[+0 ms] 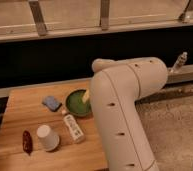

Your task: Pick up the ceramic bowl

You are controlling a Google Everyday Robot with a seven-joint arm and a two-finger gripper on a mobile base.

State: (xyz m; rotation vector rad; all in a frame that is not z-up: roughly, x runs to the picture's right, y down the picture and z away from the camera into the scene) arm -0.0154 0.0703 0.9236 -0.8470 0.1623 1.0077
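Well, looking down on a wooden table (pixel 25 112) here. Got the glossy green ceramic bowl (pixel 76 104) sitting upright near the far edge, over toward the right side, right next to the bulky white arm (pixel 121 110). Can only spot a beige sliver of the hand (pixel 86 96), poking out from behind the arm at the bowl's right rim, down low over it. Can't tell whether it's spread, pressed together or pinching the rim, being mostly hidden behind the arm. Can't call contact with the bowl either. Also got a small blue sponge-looking thing (pixel 52 103) just left of the bowl, close but apart from it. Then a white bottle (pixel 73 128) lying on its side just in front of the bowl, angled toward the near edge. Closer to the near edge, seeing a white paper cup (pixel 47 137), apparently upside down, plus a dark red packet-ish thing (pixel 27 142) lying flat beside it, toward the near left corner.
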